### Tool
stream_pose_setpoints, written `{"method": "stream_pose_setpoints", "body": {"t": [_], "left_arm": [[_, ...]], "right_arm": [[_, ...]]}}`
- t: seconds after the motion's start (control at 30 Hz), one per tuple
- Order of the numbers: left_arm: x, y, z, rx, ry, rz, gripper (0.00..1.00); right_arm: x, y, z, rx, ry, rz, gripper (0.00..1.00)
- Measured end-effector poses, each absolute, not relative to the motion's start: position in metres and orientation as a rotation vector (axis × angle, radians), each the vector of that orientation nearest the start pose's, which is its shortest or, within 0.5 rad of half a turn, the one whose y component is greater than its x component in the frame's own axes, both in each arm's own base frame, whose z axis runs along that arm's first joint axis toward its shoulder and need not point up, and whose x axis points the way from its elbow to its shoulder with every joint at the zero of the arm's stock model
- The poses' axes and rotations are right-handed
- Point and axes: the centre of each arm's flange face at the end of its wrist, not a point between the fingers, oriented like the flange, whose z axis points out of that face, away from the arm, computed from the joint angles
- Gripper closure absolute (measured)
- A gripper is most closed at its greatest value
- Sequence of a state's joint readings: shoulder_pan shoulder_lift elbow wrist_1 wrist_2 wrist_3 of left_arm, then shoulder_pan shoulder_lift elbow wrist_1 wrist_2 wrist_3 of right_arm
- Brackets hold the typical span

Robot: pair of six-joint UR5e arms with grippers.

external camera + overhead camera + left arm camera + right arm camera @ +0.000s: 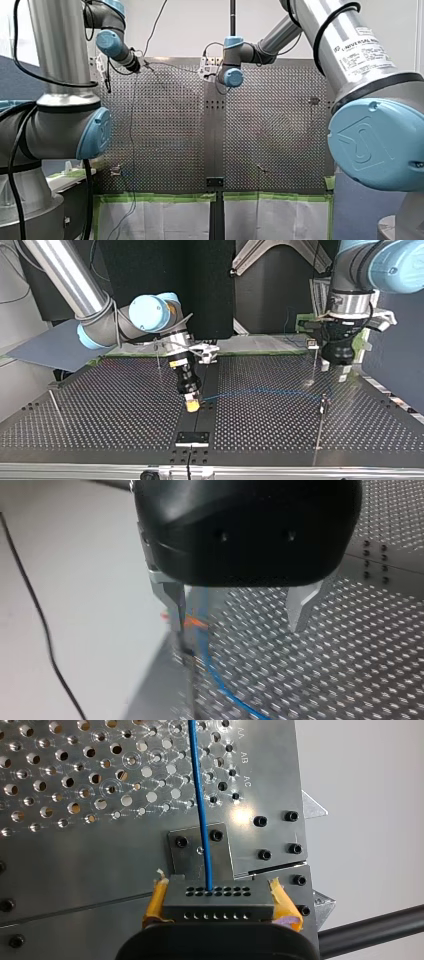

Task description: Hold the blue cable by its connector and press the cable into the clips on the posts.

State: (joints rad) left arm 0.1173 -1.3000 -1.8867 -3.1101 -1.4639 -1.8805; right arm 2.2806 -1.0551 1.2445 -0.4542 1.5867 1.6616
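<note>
My right gripper (218,889) is clamping the connector (218,901), a dark block with two rows of small holes. The yellow pads (155,902) are pressing on its two short ends. The blue cable (199,795) is coming out of one hole in the connector's upper row. It is running straight ahead of the connector, over a small bolted plate (185,855) and on across the perforated surface (110,405).

In the top view the connector is hanging just above the surface's dark middle strip. From there the cable is stretching away from the connector in a shallow arc, low over the holes, toward my left arm's side. It is reaching a thin post (322,412) well apart from the connector. I cannot tell whether it is sitting in a clip there. A second post (314,365) is standing well away from that one.

My left gripper (239,611) is hovering over that far end of the cable with its metal fingers (300,605) spread apart and gripping nothing. In its wrist view the cable is passing under the gripper, close beside one finger. That spot is too blurred for me to read what the cable is touching.
</note>
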Motion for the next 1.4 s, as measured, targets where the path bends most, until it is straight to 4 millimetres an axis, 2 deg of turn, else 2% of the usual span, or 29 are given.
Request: {"method": "stream_pose_setpoints", "body": {"t": [0.1,0.23,0.37,0.67,1.4], "left_arm": [[0.384,-0.101,0.470,-0.221,1.545,-0.216,0.01],[0.381,-0.105,0.479,-0.182,1.534,-0.195,0.01],[0.385,-0.107,0.476,-0.150,1.548,-0.176,0.01],[0.406,-0.112,0.458,-0.082,1.602,-0.124,0.01],[0.408,-0.114,0.465,0.058,1.565,0.030,0.01]], "right_arm": [[0.567,-0.458,0.388,1.424,-0.754,1.945,1.00],[0.566,-0.459,0.388,1.425,-0.757,1.943,1.00],[0.565,-0.460,0.387,1.427,-0.763,1.937,1.00],[0.561,-0.464,0.386,1.430,-0.772,1.926,1.00],[0.559,-0.465,0.385,1.435,-0.779,1.918,1.00]]}}
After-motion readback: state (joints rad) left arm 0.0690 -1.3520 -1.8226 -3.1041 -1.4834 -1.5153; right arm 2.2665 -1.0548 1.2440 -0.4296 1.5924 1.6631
